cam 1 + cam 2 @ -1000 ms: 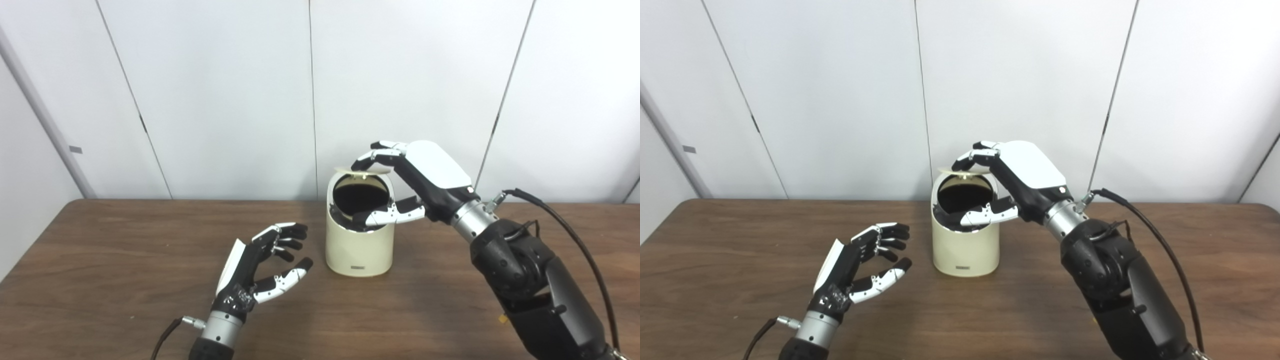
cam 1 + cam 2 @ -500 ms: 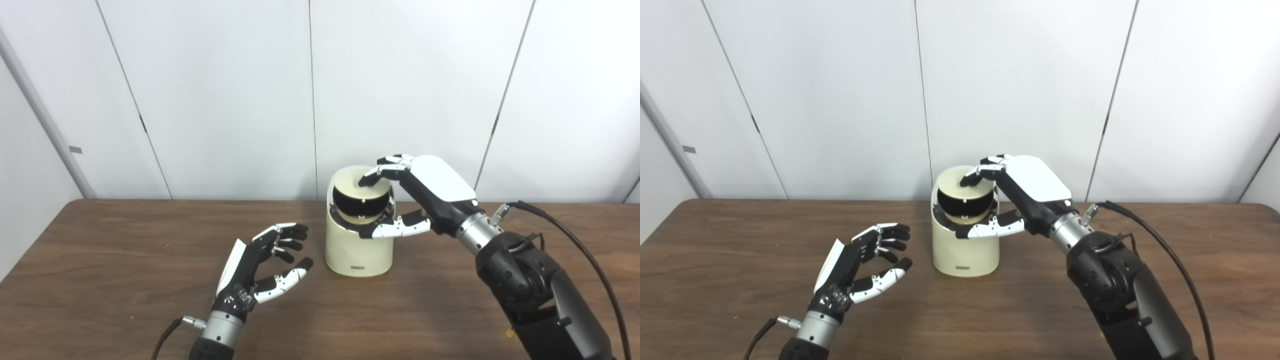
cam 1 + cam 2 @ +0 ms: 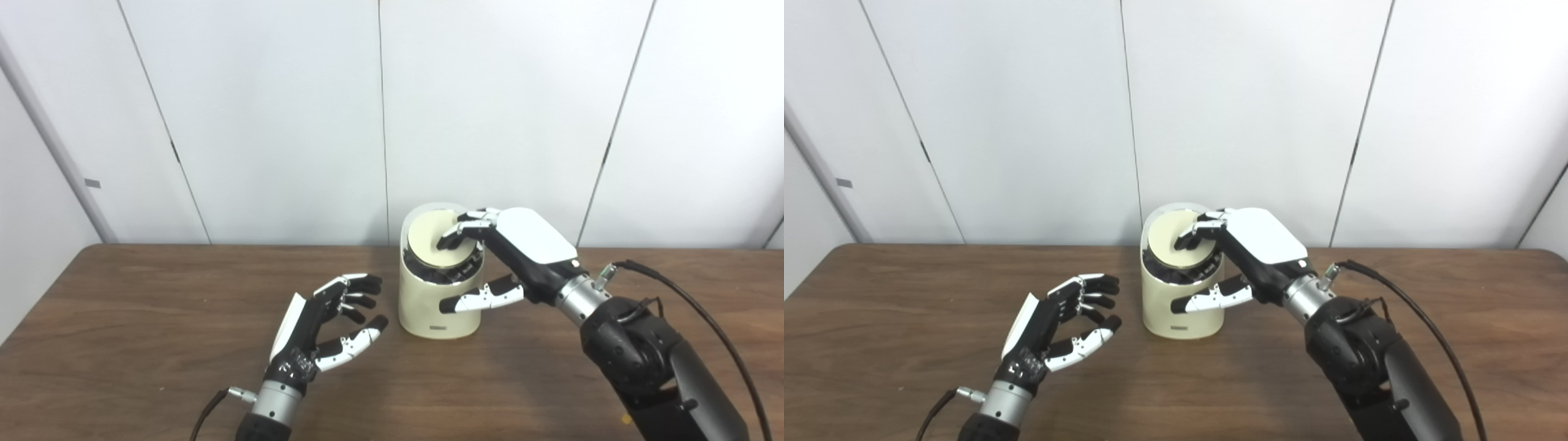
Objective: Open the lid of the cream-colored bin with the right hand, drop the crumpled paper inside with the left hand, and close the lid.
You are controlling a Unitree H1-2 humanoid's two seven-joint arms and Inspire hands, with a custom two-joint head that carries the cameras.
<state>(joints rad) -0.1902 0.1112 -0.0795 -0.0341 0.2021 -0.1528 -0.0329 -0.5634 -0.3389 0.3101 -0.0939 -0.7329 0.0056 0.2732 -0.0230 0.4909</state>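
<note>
Pressed down since a second ago, the one lid [image 3: 436, 241] now covers the single cream-colored bin [image 3: 438, 306] at table centre; right hand [image 3: 511, 254] fingertips rest on it, grasping nothing. At 8 o'clock, left hand [image 3: 321, 331] hovers spread, empty.

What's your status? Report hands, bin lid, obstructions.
Right hand fingertips pressing round cream lid down, nearly flush on cream-colored cylindrical bin. Left hand open, empty, beside bin. No crumpled paper visible. Nothing blocking.
</note>
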